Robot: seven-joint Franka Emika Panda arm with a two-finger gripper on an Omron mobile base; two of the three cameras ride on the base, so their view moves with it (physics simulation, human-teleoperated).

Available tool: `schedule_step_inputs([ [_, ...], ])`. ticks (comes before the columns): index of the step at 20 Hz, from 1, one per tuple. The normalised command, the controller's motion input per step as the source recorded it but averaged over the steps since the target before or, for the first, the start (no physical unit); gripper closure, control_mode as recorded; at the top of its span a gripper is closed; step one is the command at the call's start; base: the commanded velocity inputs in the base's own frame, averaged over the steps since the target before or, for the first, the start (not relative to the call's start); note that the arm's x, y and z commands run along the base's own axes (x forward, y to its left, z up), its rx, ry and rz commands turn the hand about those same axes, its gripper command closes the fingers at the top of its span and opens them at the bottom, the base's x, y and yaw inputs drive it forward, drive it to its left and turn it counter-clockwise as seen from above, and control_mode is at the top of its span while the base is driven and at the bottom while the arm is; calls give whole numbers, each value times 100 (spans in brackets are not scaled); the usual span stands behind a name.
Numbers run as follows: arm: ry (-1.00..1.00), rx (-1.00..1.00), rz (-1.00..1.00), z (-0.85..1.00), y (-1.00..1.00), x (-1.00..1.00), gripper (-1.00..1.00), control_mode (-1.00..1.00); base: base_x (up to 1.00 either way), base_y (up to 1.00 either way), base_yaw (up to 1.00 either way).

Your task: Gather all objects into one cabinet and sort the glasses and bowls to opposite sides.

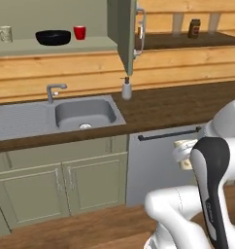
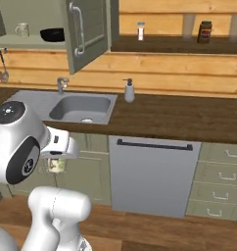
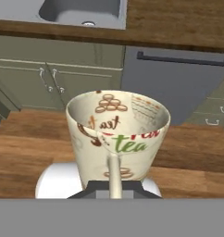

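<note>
Jaws clenched on a cream tumbler (image 3: 117, 134) (low, unshelved); black bowl (image 1: 53, 37) and red mug (image 1: 79, 32) already sat in the cabinet (image 1: 56, 46).

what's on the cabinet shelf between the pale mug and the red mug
A wide glossy black bowl sits between the pale mug and red mug, seen in the left base view.

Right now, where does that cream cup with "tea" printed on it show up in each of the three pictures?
Left base view: cream cup at right, below the counter, partly hidden behind the arm.
Right base view: cream cup at lower left, tucked under the arm's white joint.
Hand view: cream cup in the centre, close up, mouth towards the camera.
Shared landmark: the sink basin, above the cup in every view.
</note>
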Motion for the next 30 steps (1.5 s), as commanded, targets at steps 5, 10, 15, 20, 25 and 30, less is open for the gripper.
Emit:
schedule_step_inputs([
  [5,0,0,0,0,0,0,100,100,-1,100,-11],
  [10,0,0,0,0,0,0,100,100,13,95,-6],
  [15,0,0,0,0,0,0,100,100,91,79,-1],
  [20,0,0,0,0,0,0,100,100,100,65,-2],
  [25,0,0,0,0,0,0,100,100,100,47,-5],
  [30,0,0,0,0,0,0,100,100,100,48,-7],
])
